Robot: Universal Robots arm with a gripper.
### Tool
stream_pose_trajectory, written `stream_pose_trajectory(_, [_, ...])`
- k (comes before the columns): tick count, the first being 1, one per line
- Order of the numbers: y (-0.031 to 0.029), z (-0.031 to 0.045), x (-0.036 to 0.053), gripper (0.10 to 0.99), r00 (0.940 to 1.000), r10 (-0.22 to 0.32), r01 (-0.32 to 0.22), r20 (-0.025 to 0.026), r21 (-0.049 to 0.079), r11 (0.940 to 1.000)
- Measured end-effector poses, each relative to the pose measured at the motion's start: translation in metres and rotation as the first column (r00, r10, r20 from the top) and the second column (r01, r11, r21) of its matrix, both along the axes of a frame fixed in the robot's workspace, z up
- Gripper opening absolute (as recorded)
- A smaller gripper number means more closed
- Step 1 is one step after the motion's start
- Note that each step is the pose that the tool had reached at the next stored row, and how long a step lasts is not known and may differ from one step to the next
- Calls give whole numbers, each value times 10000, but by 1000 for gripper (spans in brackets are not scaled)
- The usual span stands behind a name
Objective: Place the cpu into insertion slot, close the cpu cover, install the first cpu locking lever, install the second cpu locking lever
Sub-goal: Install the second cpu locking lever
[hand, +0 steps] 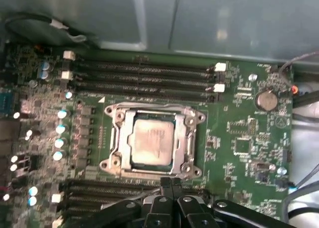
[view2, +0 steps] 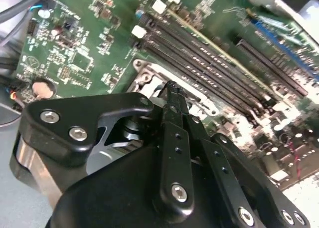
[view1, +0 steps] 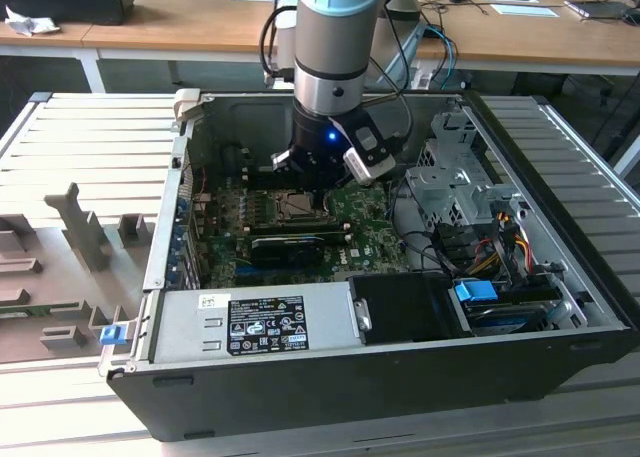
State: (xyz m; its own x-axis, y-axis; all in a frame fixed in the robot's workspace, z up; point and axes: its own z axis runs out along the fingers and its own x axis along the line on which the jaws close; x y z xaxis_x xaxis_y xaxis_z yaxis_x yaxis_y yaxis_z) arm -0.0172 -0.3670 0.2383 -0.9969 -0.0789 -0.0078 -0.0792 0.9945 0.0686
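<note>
Inside the open computer case (view1: 560, 277), the gripper (hand: 170, 184) hangs low over the green motherboard (hand: 244, 123), its jaws pressed together with nothing between them; their tips sit just beside the edge of the insertion slot (hand: 115, 138); the cpu (hand: 152, 140) lies flat in that slot, its silver-grey top showing through the window of the cpu cover (hand: 185, 138), which lies down over it; long black memory slots (hand: 144, 76) run along the far side of the socket; in the exterior view the arm (view1: 335, 37) reaches down into the case, which rests on a slatted grey tabletop (view1: 90, 137).
</note>
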Motion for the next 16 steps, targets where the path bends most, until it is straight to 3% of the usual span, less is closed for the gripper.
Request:
stream_pose_trajectory(6, [-56,0,0,106,10000,1,-1,-6,58,10000])
stream_pose_trajectory(7, [-66,6,0,106,10000,0,0,-6,242,9997])
stream_pose_trajectory(9, [-110,13,0,106,10000,1,-1,-6,799,9968])
stream_pose_trajectory(12, [-122,77,0,106,10000,1,0,-5,933,9956])
stream_pose_trajectory(16, [-185,78,-27,106,10000,0,1,-6,978,9952])
